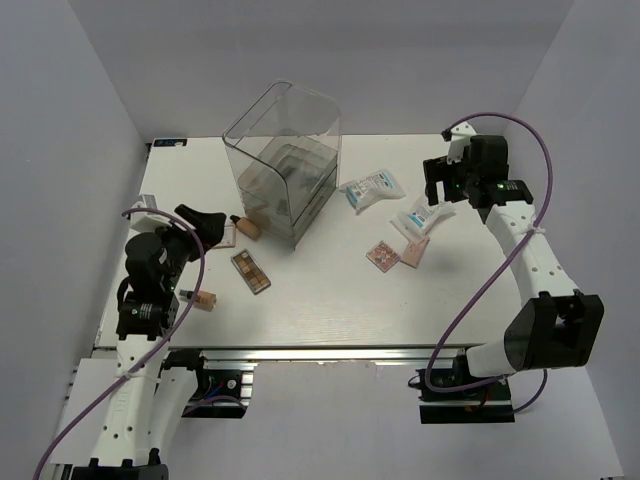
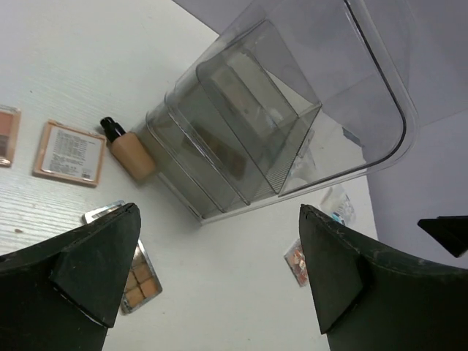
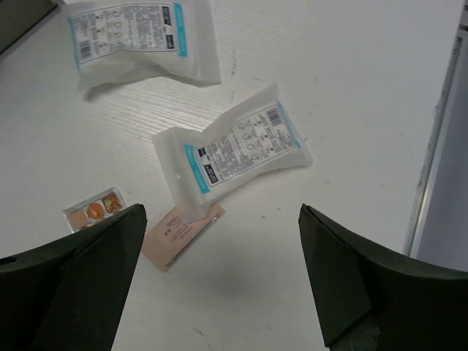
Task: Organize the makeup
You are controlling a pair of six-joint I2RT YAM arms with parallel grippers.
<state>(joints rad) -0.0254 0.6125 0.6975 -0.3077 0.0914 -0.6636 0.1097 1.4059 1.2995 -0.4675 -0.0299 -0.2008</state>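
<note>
The makeup lies scattered on the white table. Two white-and-blue packets [image 1: 373, 190] [image 1: 422, 217] rest right of centre, with a small pink palette [image 1: 383, 255] and a tan flat box [image 1: 414, 248] below them. A brown palette [image 1: 251, 271] lies left of centre. One tan foundation bottle [image 2: 130, 153] lies against the clear box, another [image 1: 200, 299] by the left arm. My left gripper [image 1: 207, 225] [image 2: 219, 281] hangs open above the table near the brown palette [image 2: 139, 278], holding nothing. My right gripper [image 1: 443, 187] [image 3: 219, 281] is open over bare table just beyond the nearer packet [image 3: 234, 146].
A large clear plastic box with drawers [image 1: 285, 165] [image 2: 278, 124] stands at the back centre. Two tan flat palette boxes [image 2: 68, 152] [image 2: 6, 135] lie left of the bottle. The table's right edge [image 3: 439, 146] runs close to my right gripper. Grey walls enclose the table.
</note>
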